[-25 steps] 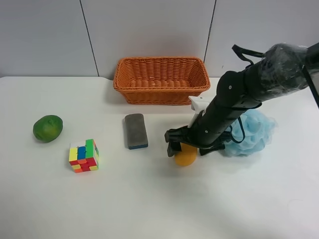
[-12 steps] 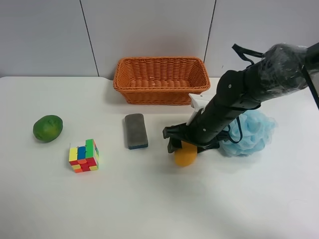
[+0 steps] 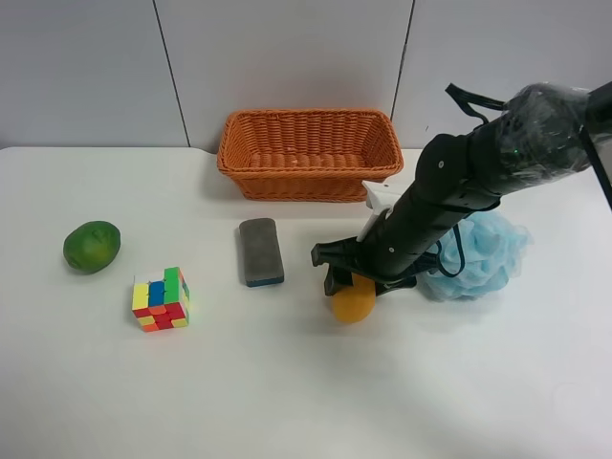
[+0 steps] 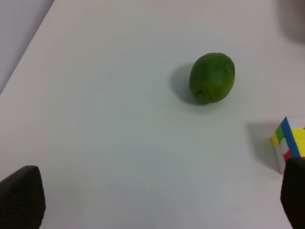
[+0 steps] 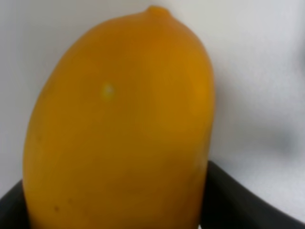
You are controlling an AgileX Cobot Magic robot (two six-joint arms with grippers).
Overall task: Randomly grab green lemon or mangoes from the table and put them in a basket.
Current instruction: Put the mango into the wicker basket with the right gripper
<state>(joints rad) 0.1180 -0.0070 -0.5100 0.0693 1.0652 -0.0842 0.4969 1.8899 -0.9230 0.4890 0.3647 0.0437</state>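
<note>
- The right claw [image 3: 352, 285] is closed around the mangoes [image 3: 354, 302], a single yellow-orange fruit. Its dark fingers [image 5: 238, 205] press the fruit from both sides.
- In the right wrist view the fruit fills almost the whole picture. Its narrow pointed end faces away from the claw, towards the white surface [image 3: 287, 402].
- I cannot tell whether the fruit's lower end touches the surface or hangs just clear of it (a soft shadow sits right under it).
- The basket [image 3: 306, 184] stands beyond the right claw, towards the back wall and well apart from it. No fruit shows inside.
- A grey block [image 3: 260, 251] lies on the surface near the right claw, on the side facing the cube [image 3: 161, 298].
- A pale blue mesh puff [image 3: 483, 253] sits on the claw's opposite side, partly hidden behind the black arm.
- The left claw [image 4: 157, 195] is spread wide and grips nothing. Only its two dark fingertips [image 4: 21, 195] show, at opposite edges of the left wrist view.
- The green lemon [image 4: 212, 78] rests on the surface ahead of the left claw and well apart from it, off towards the fingertip on the cube's side.
- The colourful cube lies just beside that same fingertip, nearer the left claw than the lemon is.
- The lemon and cube lie far from the right claw, past the grey block.
</note>
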